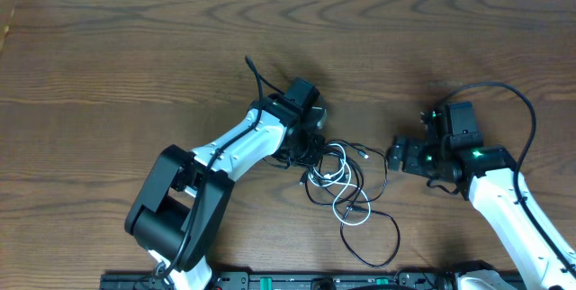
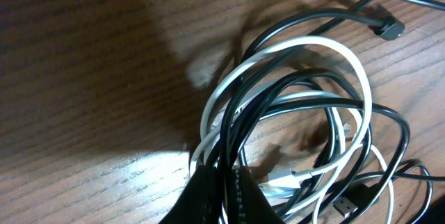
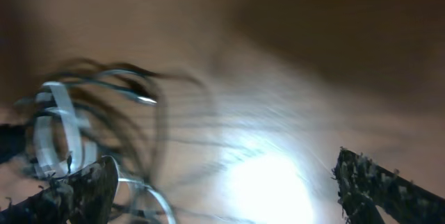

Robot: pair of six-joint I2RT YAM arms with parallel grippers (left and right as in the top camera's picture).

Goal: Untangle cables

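Note:
A black cable and a white cable lie tangled in loose loops at the table's middle front. My left gripper sits at the tangle's left edge. In the left wrist view its fingers are shut on strands of both the black cable and the white cable. My right gripper is just right of the tangle, wide open and empty. The right wrist view is blurred; the open fingers frame bare table, with the cables at the left.
The wooden table spreads to the back and left. A black rail runs along the front edge. A thick black robot cable arcs over the right arm.

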